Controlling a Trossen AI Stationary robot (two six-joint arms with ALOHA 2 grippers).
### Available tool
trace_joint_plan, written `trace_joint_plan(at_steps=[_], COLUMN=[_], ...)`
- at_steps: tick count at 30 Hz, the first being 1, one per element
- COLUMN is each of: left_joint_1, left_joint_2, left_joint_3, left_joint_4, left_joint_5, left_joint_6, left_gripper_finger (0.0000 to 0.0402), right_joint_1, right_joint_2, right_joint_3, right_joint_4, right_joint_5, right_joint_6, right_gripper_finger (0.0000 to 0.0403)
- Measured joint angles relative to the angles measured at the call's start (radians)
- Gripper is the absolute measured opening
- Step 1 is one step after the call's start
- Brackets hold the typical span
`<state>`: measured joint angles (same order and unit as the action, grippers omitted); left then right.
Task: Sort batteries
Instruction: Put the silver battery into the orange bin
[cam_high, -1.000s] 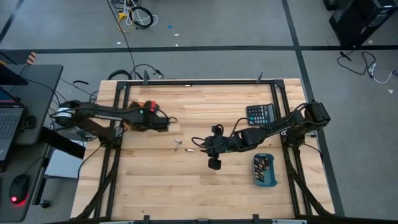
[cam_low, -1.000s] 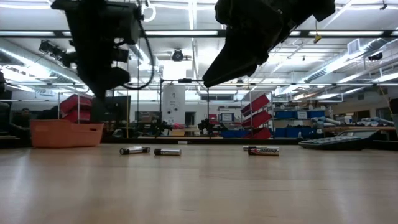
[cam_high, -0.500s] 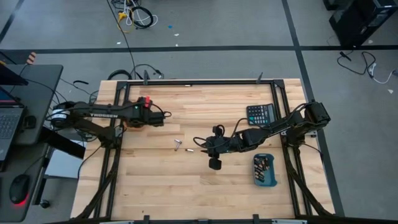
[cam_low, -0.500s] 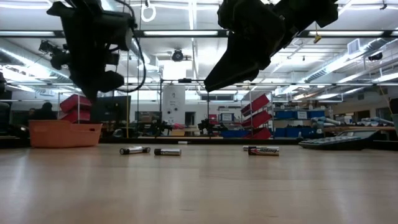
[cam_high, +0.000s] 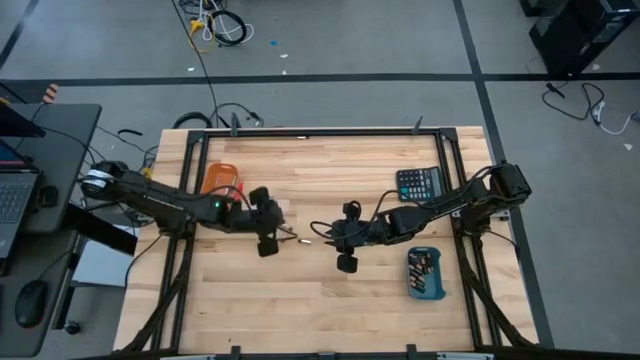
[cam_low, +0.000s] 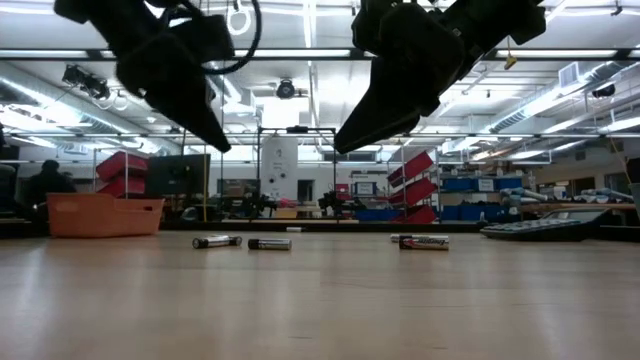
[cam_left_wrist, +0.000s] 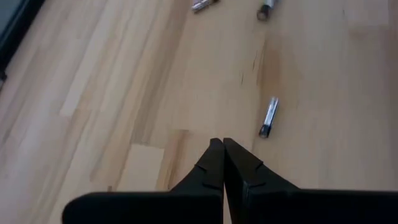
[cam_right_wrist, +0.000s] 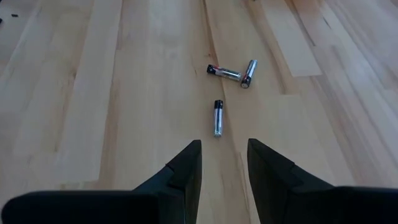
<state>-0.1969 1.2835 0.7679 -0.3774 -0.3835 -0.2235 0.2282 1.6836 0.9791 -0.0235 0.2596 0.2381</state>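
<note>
Five loose batteries lie on their sides on the wooden table: one (cam_right_wrist: 217, 117) just ahead of my right gripper, two (cam_right_wrist: 225, 72) (cam_right_wrist: 249, 73) touching at their ends beyond it, and two more further right. My right gripper (cam_right_wrist: 224, 146) hangs open above the table, slanting down toward them. My left gripper (cam_left_wrist: 222, 155) hangs shut and empty above the table, with one battery (cam_left_wrist: 268, 116) just beyond its tips. In the high view the left gripper (cam_high: 275, 235) and the right gripper (cam_high: 328, 236) face each other across the batteries (cam_high: 292, 237).
An orange tray (cam_high: 220, 178) stands at the far left behind my left arm. A blue tray (cam_high: 425, 272) holding several batteries sits at the near right. A black calculator (cam_high: 418, 183) lies at the far right. Bare wood stretches along the near edge.
My left gripper has swung from above the orange tray toward the table's near edge and a little to the right. It now hangs close to the loose batteries. It has rolled and tipped from pointing down to slanting. It stays shut. The batteries have not moved.
</note>
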Motion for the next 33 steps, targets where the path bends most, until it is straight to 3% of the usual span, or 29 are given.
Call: trace_joint_plan(at_steps=[7,15,19,33], left_joint_1=[-0.001,0.018,0.02,0.045], left_joint_2=[0.0,0.012,0.035,0.15], left_joint_3=[-0.136,-0.29,-0.337,-0.348], left_joint_4=[0.122,0.429,0.502,0.604], left_joint_5=[-0.008,0.006,0.024,0.017], left_joint_6=[0.063,0.115,0.142,0.291], left_gripper_finger=[0.0029,0.0103,0.0133,0.0137], right_joint_1=[0.007,0.009,0.009,0.009], right_joint_2=[0.0,0.0,0.0,0.0], right_joint_3=[0.0,0.0,0.0,0.0], right_joint_4=[0.0,0.0,0.008,0.014], right_joint_5=[0.0,0.0,0.0,-0.001], right_joint_6=[0.021,0.022,0.022,0.025], right_gripper_finger=[0.0115,0.0115,0.0115,0.0115])
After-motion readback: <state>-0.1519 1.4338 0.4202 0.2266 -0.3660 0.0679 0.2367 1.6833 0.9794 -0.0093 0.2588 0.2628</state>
